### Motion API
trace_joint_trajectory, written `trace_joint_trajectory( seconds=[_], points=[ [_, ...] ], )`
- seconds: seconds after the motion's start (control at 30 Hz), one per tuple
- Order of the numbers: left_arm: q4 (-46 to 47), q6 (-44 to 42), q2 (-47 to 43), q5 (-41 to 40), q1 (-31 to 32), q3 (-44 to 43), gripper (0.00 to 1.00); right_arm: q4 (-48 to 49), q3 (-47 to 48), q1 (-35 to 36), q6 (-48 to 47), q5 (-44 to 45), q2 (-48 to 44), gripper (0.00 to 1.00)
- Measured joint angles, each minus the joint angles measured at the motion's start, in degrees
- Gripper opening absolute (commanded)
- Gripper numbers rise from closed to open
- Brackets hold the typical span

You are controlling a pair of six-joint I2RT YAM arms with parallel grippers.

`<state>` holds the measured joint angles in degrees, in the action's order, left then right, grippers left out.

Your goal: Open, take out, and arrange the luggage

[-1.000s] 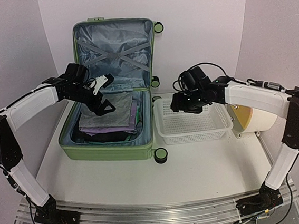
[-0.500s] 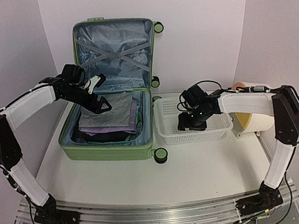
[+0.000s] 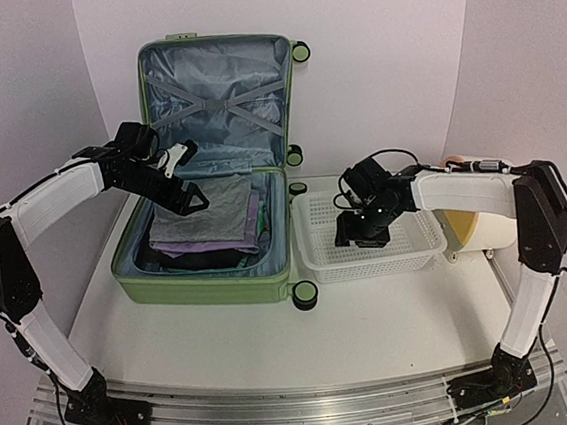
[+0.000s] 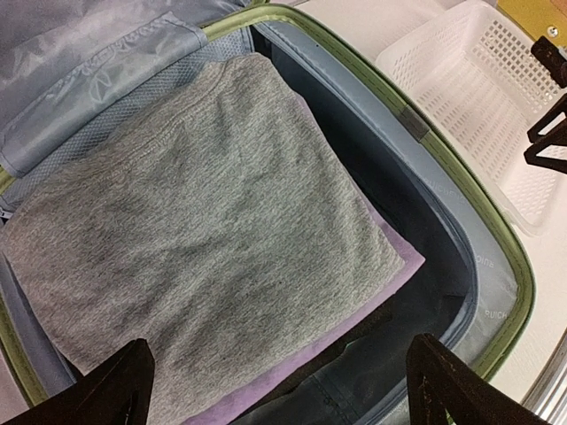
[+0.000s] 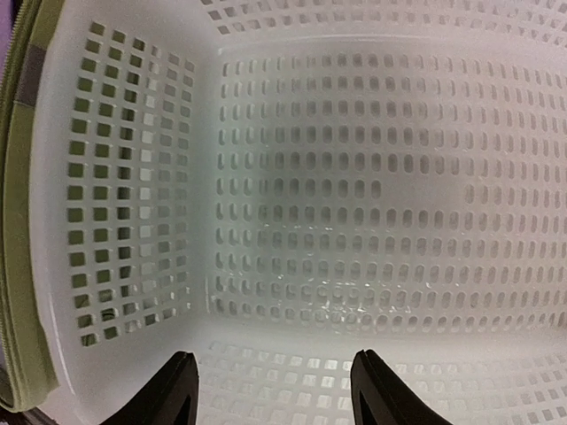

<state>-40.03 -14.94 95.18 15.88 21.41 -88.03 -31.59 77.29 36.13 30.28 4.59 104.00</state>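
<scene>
Hovering wide open over the folded grey garment (image 4: 204,248) in the open light-green hard-shell suitcase (image 3: 205,285) on the white desk (image 3: 354,316), the left end effector (image 3: 188,178) appears staged for pickup, while the right end effector (image 5: 279,390) sits part-open and empty inside the white plastic mesh basket (image 5: 354,177).

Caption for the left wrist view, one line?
Left gripper, jaws wide, above a folded grey garment on a purple one in the open suitcase; white basket beside it.
</scene>
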Motion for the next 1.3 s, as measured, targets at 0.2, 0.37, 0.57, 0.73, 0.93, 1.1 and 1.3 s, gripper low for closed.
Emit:
trace_joint_trajectory(
  seconds=[0.2, 0.37, 0.57, 0.73, 0.93, 1.1, 1.3],
  points=[
    [0.1, -0.2, 0.0, -0.3, 0.0, 0.0, 0.95, 1.2, 5.3, 2.9, 2.9, -3.2, 5.3, 0.59],
    [0.7, -0.2, 0.1, -0.6, -0.3, 0.0, 0.95, 1.6, 10.9, 5.5, 3.6, -4.8, 12.2, 0.59],
    [1.2, -0.1, 0.1, -0.6, -2.1, 0.0, 0.95, 1.5, 12.9, 5.5, 3.5, -3.5, 13.2, 0.60],
    [0.9, 1.6, 1.1, -0.6, -6.1, -0.3, 0.90, 0.1, 13.9, 5.4, 1.9, 4.9, 12.3, 0.60],
    [-1.4, 6.7, 7.6, 0.3, -13.7, -6.1, 0.87, 3.9, 23.6, 5.4, -1.3, 7.5, 11.9, 0.68],
    [-2.1, 11.5, 11.8, 2.6, -17.6, -8.5, 0.87, 16.8, 28.0, 5.7, 0.4, -2.3, 13.4, 0.66],
    [-1.4, 15.2, 13.2, 5.0, -18.3, -7.9, 0.81, 24.7, 37.7, 6.8, 4.8, -9.0, 25.5, 0.58]
  ],
)
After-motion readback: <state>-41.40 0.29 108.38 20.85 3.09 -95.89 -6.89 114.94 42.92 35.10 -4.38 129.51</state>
